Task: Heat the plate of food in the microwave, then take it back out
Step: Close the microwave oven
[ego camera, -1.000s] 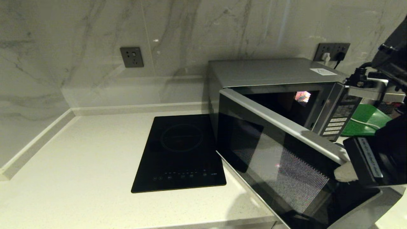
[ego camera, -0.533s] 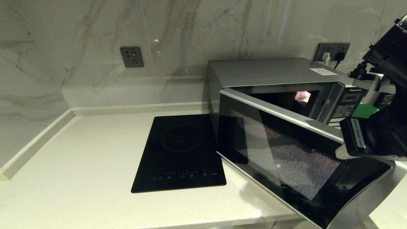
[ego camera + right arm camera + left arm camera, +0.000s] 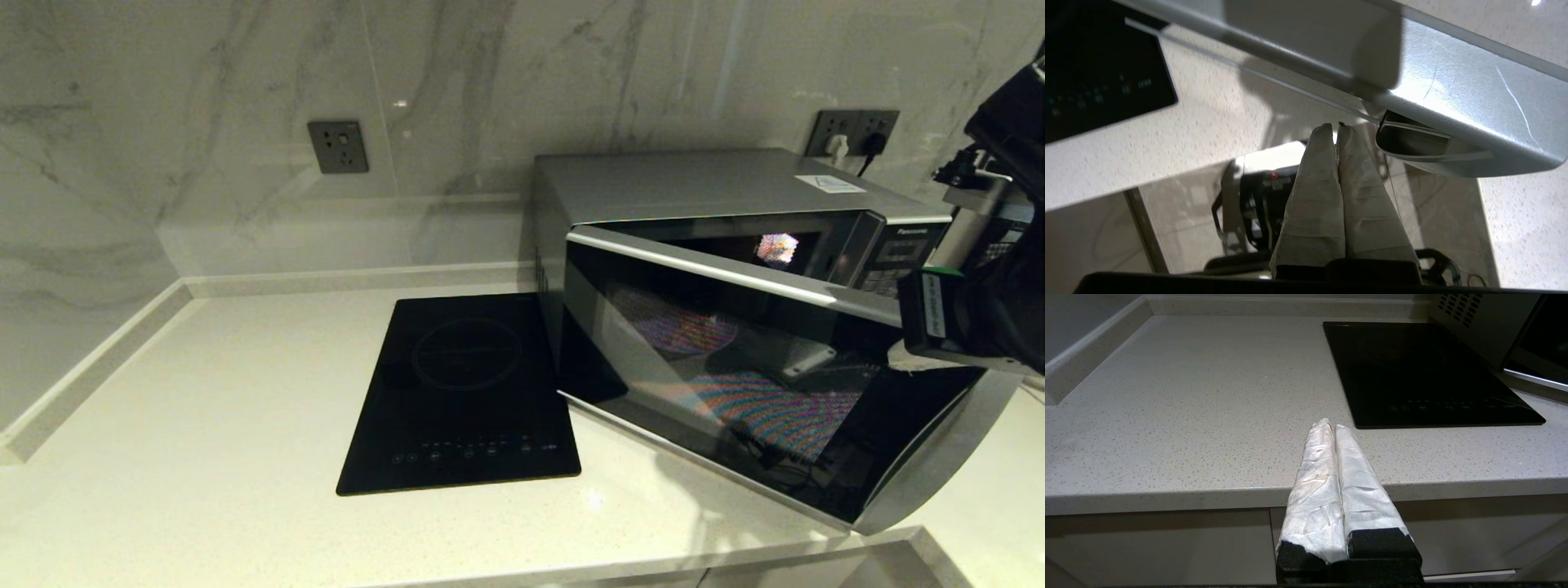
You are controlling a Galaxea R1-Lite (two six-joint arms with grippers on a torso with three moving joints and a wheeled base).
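The left tool (image 3: 1334, 428) hangs parked off the front edge of the counter (image 3: 204, 408), its wrapped fingers pressed together, holding nothing. Just beyond it lies a black cooktop (image 3: 461, 396), flat on the counter, with a wall socket (image 3: 338, 147) above. Touching the cooktop's right side is the microwave (image 3: 694, 184), its door (image 3: 735, 384) swung partly toward shut, with a gap open at the handle side. A purple disc shows through the door glass, probably the plate; I cannot tell more, and no fries are visible. At far right, the right tool (image 3: 1334, 130) has its fingers closed on nothing and sits against the door's outer edge near the handle (image 3: 1453, 118), apparently pushing it closed.

What could go wrong: the tool only presses with closed tips, so it may slide off the smooth silver edge and leave the door unlatched, so heating would not start. A hard shove could shift the whole microwave backward or sideways onto the cooktop. The arm also passes close to the button panel (image 3: 894, 265) and could strike it by accident.
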